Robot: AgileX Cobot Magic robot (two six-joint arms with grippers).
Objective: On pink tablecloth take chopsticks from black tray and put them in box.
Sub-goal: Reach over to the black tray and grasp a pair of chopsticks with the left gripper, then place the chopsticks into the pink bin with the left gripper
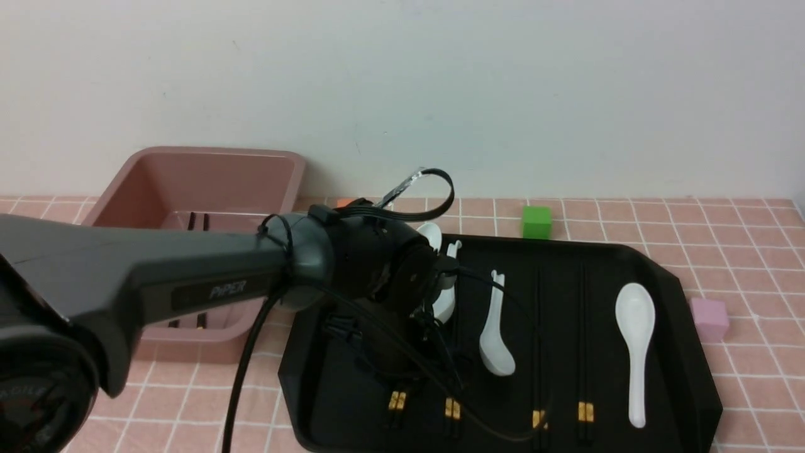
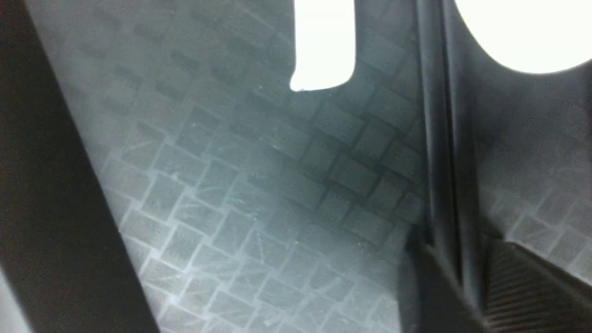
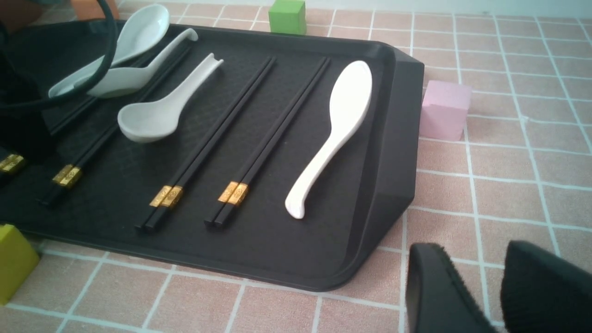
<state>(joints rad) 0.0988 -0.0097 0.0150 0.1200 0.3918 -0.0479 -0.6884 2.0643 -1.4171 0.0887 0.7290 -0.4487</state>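
The black tray [image 1: 682, 296] lies on the pink tablecloth [image 1: 748, 245], with several pairs of black chopsticks [image 1: 585, 352] in it, also seen in the right wrist view [image 3: 259, 138]. My left gripper [image 1: 402, 358] reaches down into the tray's left part. In the left wrist view it [image 2: 455, 247] is closing on one pair of chopsticks [image 2: 444, 152], low over the tray floor [image 2: 240, 194]. The pink box [image 1: 214, 152] stands at the back left with chopsticks [image 1: 198, 221] inside. My right gripper [image 3: 474, 249] is open and empty over the cloth beside the tray's near right corner.
White spoons [image 1: 635, 340] [image 1: 495, 340] lie among the chopsticks, and two more sit by the left wrist. A green cube [image 1: 536, 221] and a pink cube [image 1: 709, 318] stand outside the tray, and a yellow cube [image 3: 11, 259] at its near left corner. A wall runs behind.
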